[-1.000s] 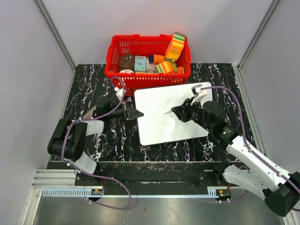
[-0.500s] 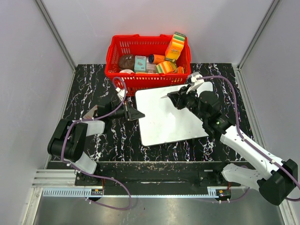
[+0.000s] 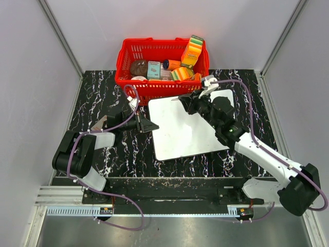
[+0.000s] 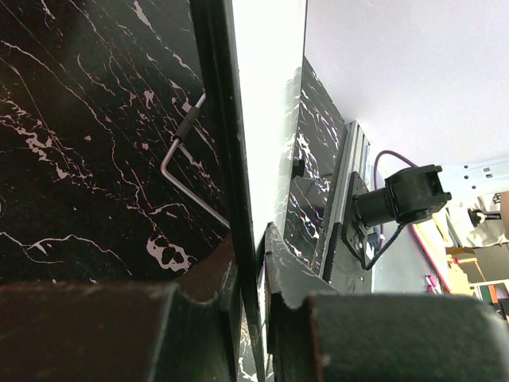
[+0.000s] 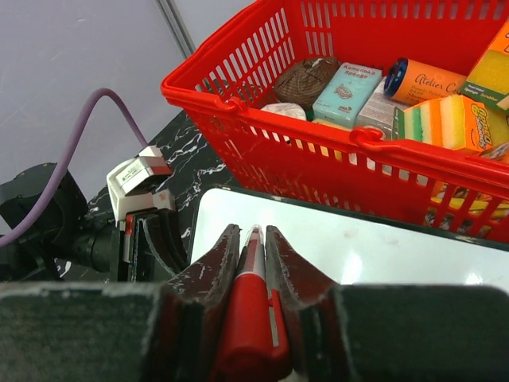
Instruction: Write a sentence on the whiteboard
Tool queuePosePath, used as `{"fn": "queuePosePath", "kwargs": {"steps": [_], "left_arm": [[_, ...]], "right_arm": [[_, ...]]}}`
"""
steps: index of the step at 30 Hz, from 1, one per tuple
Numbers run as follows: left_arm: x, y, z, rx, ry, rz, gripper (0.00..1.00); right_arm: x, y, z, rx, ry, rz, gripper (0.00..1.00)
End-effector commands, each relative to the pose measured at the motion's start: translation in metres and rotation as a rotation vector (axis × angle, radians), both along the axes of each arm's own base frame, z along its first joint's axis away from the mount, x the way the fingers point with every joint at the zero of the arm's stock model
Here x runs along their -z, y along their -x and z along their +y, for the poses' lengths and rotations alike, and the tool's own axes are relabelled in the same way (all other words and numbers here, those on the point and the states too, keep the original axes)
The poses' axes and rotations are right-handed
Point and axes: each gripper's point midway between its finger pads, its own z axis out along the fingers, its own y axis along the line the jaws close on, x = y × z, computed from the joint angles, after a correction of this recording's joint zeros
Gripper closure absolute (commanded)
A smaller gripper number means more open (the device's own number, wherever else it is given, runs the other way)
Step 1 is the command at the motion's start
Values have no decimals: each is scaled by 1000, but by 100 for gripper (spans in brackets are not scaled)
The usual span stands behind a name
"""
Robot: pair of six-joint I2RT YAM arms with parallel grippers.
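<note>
From above, the whiteboard [image 3: 185, 128] is held up over the desk [image 3: 103, 92], just in front of the basket [image 3: 154, 88]. The left hand [image 3: 149, 125] clamps its left edge, probably to steady it, while the right hand [image 3: 184, 102] hovers over the far left corner, where a first line would likely start. No lettering shows. The left wrist view has the board's edge pinched between the fingers [image 4: 211, 278]; a bent wire [image 4: 179, 151] runs under the board, its purpose unclear. In the right wrist view the fingers are shut tight on a red marker [image 5: 253, 294]; whether its tip touches the board cannot be told.
</note>
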Motion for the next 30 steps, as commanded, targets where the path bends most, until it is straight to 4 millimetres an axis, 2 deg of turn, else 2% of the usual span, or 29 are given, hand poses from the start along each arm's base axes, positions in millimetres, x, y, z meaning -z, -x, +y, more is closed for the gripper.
{"fn": "queuePosePath", "kwargs": {"steps": [1, 10, 17, 30], "left_arm": [[6, 2, -4, 35, -36, -116, 100], [7, 1, -4, 32, -34, -106, 100], [7, 2, -4, 35, -34, -104, 100], [10, 0, -5, 38, -33, -95, 100]], "right_arm": [[-41, -8, 14, 54, -55, -132, 100], [-24, -16, 36, 92, -7, -163, 100], [-20, -19, 44, 96, -21, -170, 100], [1, -23, 59, 77, -7, -130, 100]]}}
